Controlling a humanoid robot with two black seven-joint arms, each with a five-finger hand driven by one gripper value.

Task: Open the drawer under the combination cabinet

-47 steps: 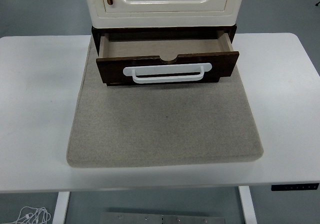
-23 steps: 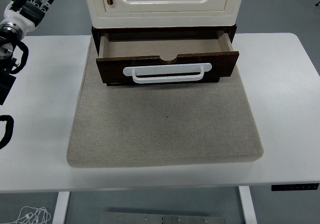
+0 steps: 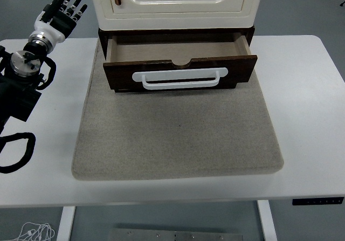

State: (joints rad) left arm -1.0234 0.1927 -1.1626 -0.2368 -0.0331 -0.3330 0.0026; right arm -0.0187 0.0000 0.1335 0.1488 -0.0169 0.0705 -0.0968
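One drawer [image 3: 180, 55], stiff and wooden, is seen pulled out under the cabinet [image 3: 175, 1] on the worktop [image 3: 307, 117], best gripped by its white handle [image 3: 176, 79], while the left robot hand [image 3: 63, 12] is held raised, fingers spread, empty.

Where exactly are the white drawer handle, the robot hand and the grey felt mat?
White plastic drawer handle [image 3: 176, 80]: head view, middle of its bar.
Left robot hand [image 3: 61, 12]: head view, its palm.
Grey felt mat [image 3: 178, 138]: head view, bare centre.
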